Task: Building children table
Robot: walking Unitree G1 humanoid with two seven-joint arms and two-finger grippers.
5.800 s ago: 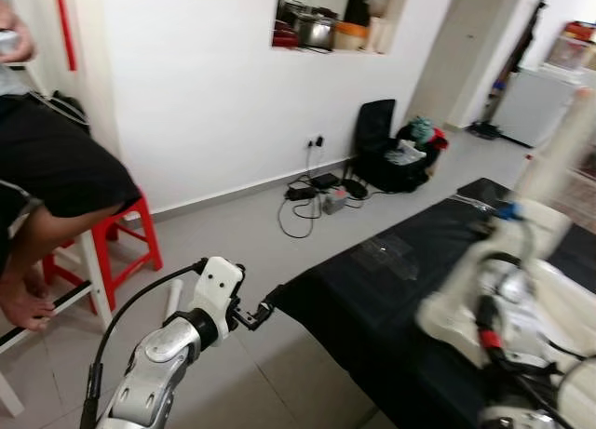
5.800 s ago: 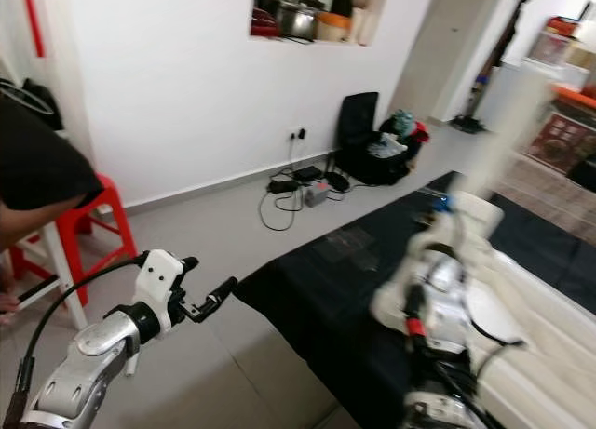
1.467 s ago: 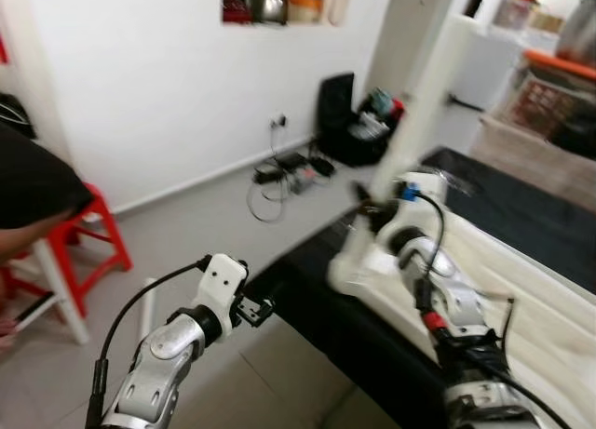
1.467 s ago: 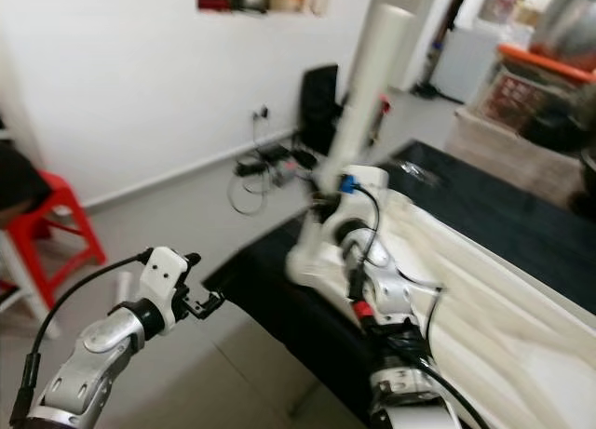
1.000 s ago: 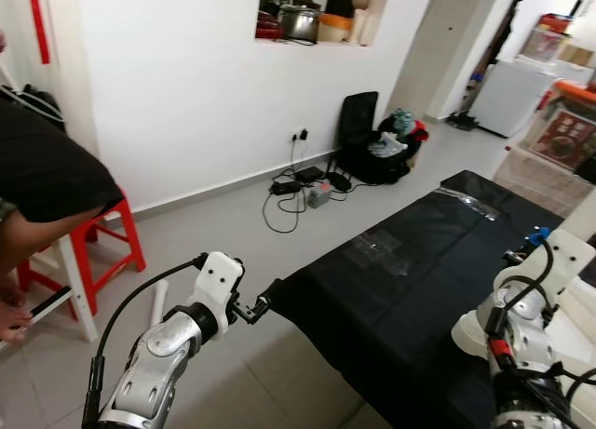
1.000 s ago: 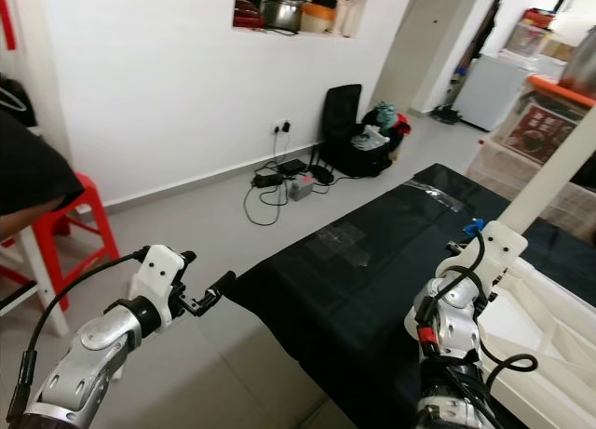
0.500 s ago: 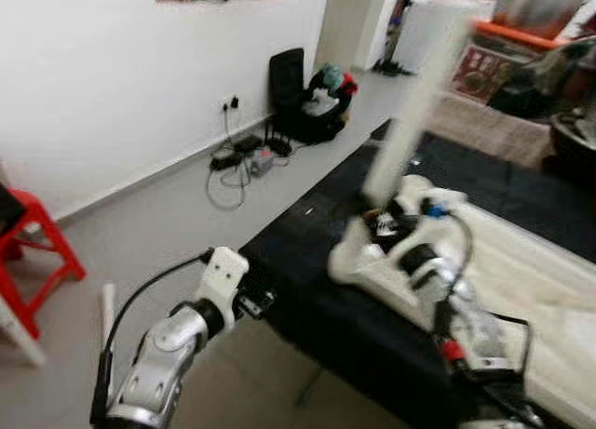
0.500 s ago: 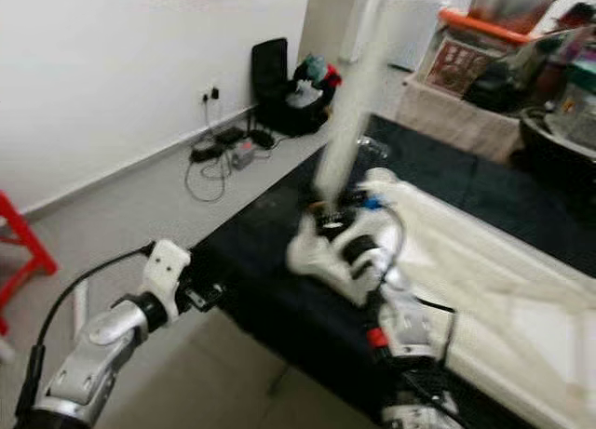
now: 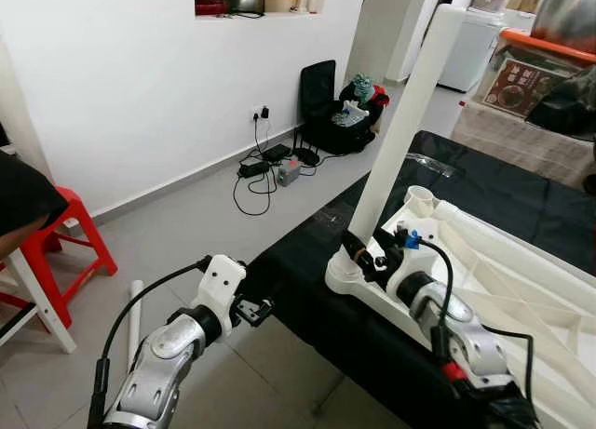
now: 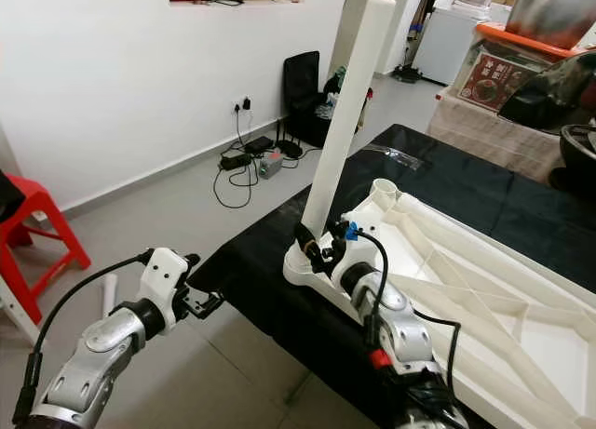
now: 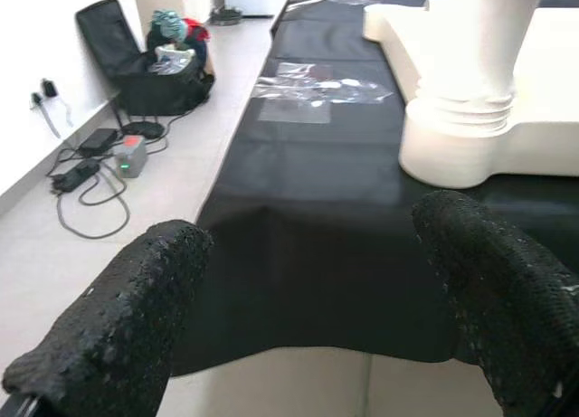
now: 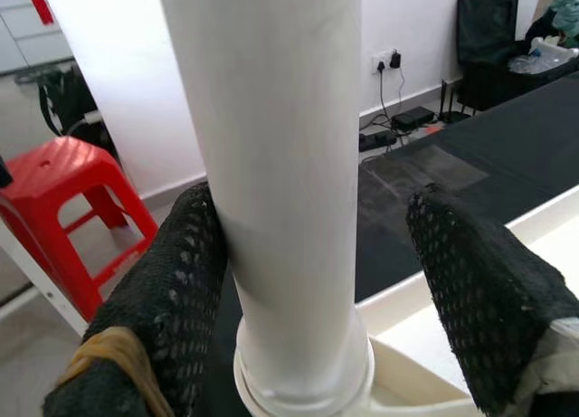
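A white plastic children's table [image 9: 521,280] lies upside down on a black cloth [image 9: 307,280]. One long white leg [image 9: 400,122] stands upright in its near corner socket. My right gripper [image 9: 363,254] is at the base of that leg. In the right wrist view one finger [image 12: 181,281] touches the leg [image 12: 271,164] and the other finger [image 12: 479,290] stands a little off it, so the gripper is open around the leg. My left gripper [image 9: 259,310] hangs open in the air just off the cloth's corner, nothing between its fingers [image 11: 118,326]. A second empty socket [image 9: 421,198] shows further along the table's edge.
Another white leg [image 9: 135,317] lies on the floor tiles to the left. A red stool [image 9: 56,234] and a seated person [image 9: 19,192] are at far left. A black bag [image 9: 331,122] and cables [image 9: 265,164] lie by the wall. Boxes and an appliance stand behind the table.
The head camera has swung about. The leg, tilted and blurred in my right gripper half a second ago, now stands upright in the corner socket. My left arm keeps its pose.
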